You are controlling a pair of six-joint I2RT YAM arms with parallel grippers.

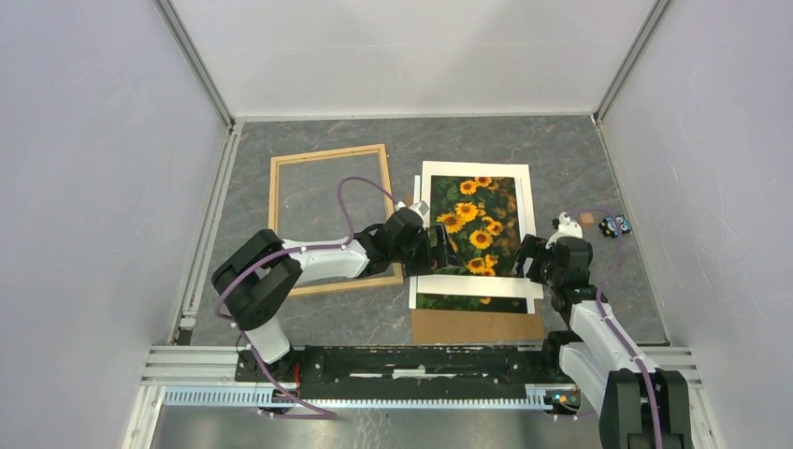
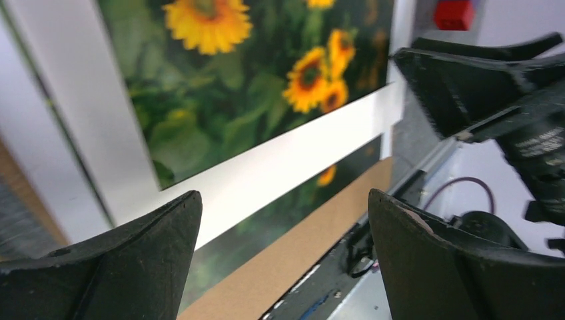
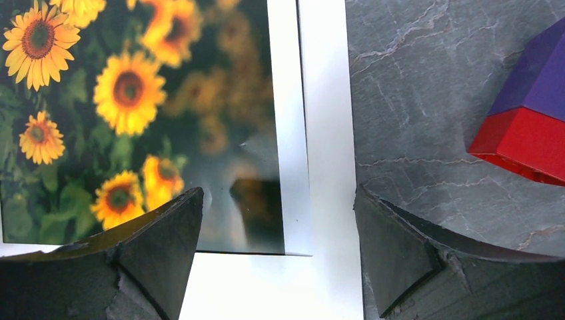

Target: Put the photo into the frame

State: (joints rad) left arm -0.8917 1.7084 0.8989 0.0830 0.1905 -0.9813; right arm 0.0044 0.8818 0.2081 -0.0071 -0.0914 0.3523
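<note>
**Workpiece location.** The photo point(image 1: 475, 224) lies on the counter point(image 1: 561, 159), right of centre, as the middle layer of a stack. A brown backing board point(image 1: 477, 327) is underneath and a white mat point(image 1: 472, 170) is on top. The print shows through the mat's window and as a narrow strip past the mat's near edge. Its long axis runs from the arm bases toward the far wall.

**Governing relation.** The frame point(image 1: 327, 154) lies flat just beside the stack, on its left. Its long axis is nearly parallel to the photo's, slightly rotated. The transfer is therefore judged to run leftward. Because the mat covers the print, it probably has to come off first.

**Tools.** The left tool point(image 1: 441, 251) sits at the stack's left edge and the right tool point(image 1: 526, 258) at its right edge, with the photo between them. Both stand wide open and grip nothing. In the right wrist view, the fingers straddle the mat's right border.

**Arm pose.** The left arm point(image 1: 318, 257) stretches low across the frame's near right corner and is the nearer to the frame. The right arm point(image 1: 598, 323) reaches forward from its base, wrist pitched down.
</note>
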